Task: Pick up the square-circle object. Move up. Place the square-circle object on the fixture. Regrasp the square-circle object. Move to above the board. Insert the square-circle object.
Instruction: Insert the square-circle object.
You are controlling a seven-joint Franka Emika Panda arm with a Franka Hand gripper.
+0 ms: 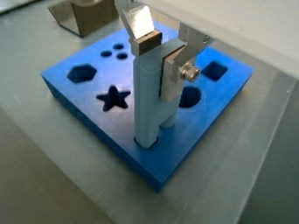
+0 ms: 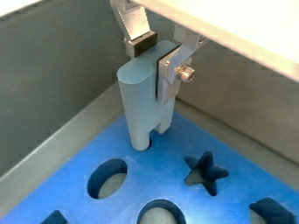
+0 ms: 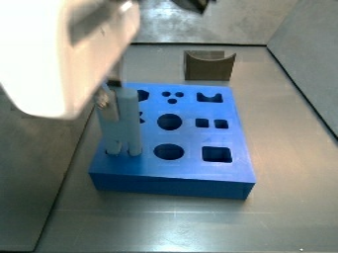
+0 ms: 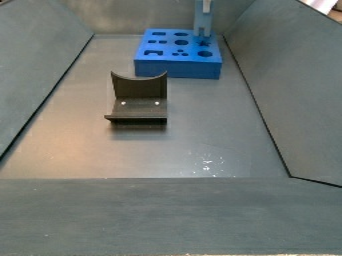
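Your gripper (image 1: 162, 54) stands over the board (image 1: 82, 92), its silver fingers (image 1: 143, 31) closed on the upper part of the square-circle object (image 1: 152, 101), which hangs upright between them. In both wrist views the dark pads press the pale peg's flat sides, so the jaws are only as far apart as the peg is thick.

Look at the peg (image 2: 142, 101) in a wrist view: its lower end is narrower and rounded, and it sits just above or at the blue surface near the board's edge (image 2: 70, 162); you cannot tell whether the tip has entered a hole. An oval cut-out (image 2: 107, 182) and a star cut-out (image 2: 205, 171) lie close by on the board.

In a side view the peg (image 3: 117, 124) stands at about 9 o'clock on the board (image 3: 185, 168), near its edge, with the arm's white body blurred above it. The fixture (image 3: 208, 65) sits beyond the board at about 12 o'clock, apart from it.

In a side view the fixture (image 4: 136, 98) is the dark notched block in the middle of the grey floor, and the board (image 4: 174, 55) lies at about 1 o'clock from it, with the peg (image 4: 203, 25) upright at the board's far corner.
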